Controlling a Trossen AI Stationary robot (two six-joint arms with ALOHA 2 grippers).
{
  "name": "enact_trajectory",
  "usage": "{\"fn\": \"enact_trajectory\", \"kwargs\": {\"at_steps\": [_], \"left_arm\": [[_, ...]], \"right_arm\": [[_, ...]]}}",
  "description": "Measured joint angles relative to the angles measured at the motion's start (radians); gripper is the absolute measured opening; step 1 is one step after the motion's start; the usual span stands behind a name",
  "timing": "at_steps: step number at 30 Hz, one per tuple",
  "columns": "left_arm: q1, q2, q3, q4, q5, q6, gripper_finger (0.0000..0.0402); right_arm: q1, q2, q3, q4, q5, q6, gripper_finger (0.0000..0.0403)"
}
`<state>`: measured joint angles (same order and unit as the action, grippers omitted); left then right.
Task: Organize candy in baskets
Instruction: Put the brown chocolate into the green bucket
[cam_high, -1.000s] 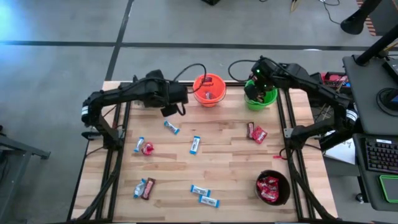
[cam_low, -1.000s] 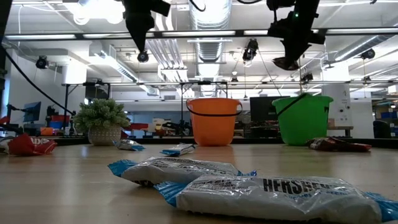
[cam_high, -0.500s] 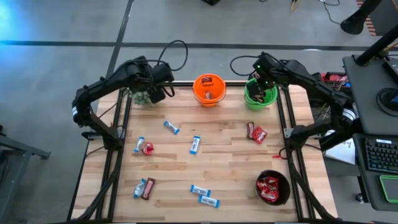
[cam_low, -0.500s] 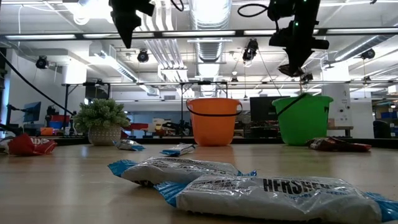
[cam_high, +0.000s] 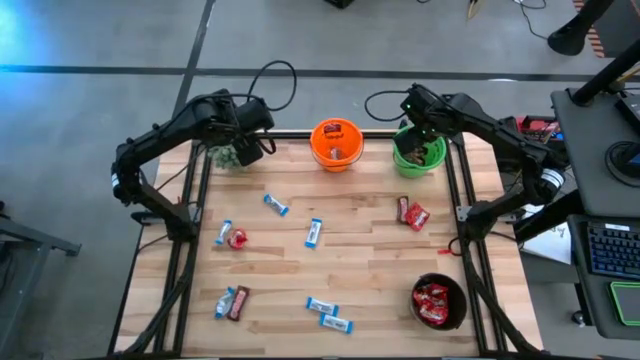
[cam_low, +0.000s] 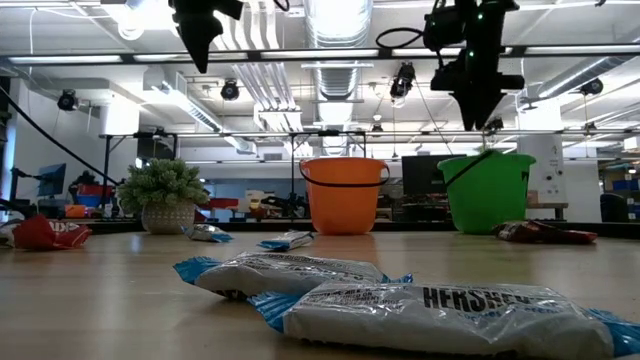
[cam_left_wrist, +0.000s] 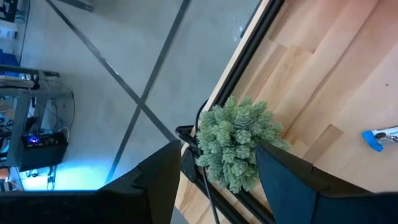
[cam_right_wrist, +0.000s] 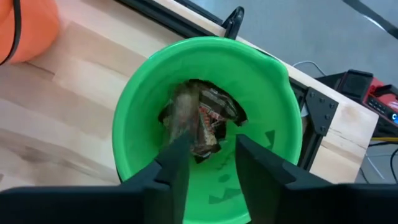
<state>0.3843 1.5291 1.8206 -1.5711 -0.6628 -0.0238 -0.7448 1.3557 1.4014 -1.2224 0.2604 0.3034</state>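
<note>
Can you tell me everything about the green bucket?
The green basket is a bright, shiny, plastic-looking round cup with a thin dark handle. It stands upright at the table's far edge, right of the orange basket. Dark brown candy bars lie in its bottom. The right gripper hangs above it, fingers apart, not touching it.

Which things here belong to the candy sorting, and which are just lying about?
Job:
- loose candy on the table
- orange basket
- green basket with brown bars inside, right gripper above it
- black basket holding red packets

Lying about:
- potted plant at the table's corner, under the left gripper
</note>
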Motion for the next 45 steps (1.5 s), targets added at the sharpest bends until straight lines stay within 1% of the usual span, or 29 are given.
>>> {"fn": "enact_trajectory", "kwargs": {"at_steps": [6, 11, 16, 19, 28, 32, 39, 41, 45], "left_arm": [[0.0, 0.0, 0.0, 0.0, 0.0, 0.02, 0.019], [0.0, 0.0, 0.0, 0.0, 0.0, 0.048, 0.019], [0.0, 0.0, 0.0, 0.0, -0.001, 0.086, 0.019], [-0.001, 0.001, 0.0, 0.0, -0.02, 0.09, 0.019], [0.0, 0.002, -0.002, 0.0, -0.027, 0.054, 0.019], [0.001, 0.012, -0.003, 0.0, -0.029, -0.014, 0.019], [0.005, 0.013, -0.003, 0.0, -0.027, -0.033, 0.019], [0.006, 0.005, -0.003, 0.001, 0.008, -0.068, 0.019], [0.006, -0.018, -0.003, 0.0, 0.166, -0.144, 0.019]], "right_arm": [[0.0, -0.027, 0.014, -0.001, 0.001, 0.011, 0.0155], [0.001, -0.044, 0.041, 0.001, 0.001, 0.01, 0.017], [0.001, -0.063, 0.05, 0.0, 0.001, 0.009, 0.0168], [0.001, -0.065, 0.05, 0.0, 0.001, 0.009, 0.0165], [0.001, -0.065, 0.05, 0.0, 0.0, -0.036, 0.0166], [0.001, -0.065, 0.05, -0.001, -0.003, -0.056, 0.0161], [0.001, -0.065, 0.05, -0.002, -0.009, -0.087, 0.0158], [0.003, -0.066, 0.05, -0.004, -0.032, -0.09, 0.016], [0.003, -0.073, 0.05, -0.004, -0.105, -0.112, 0.0157]]}}
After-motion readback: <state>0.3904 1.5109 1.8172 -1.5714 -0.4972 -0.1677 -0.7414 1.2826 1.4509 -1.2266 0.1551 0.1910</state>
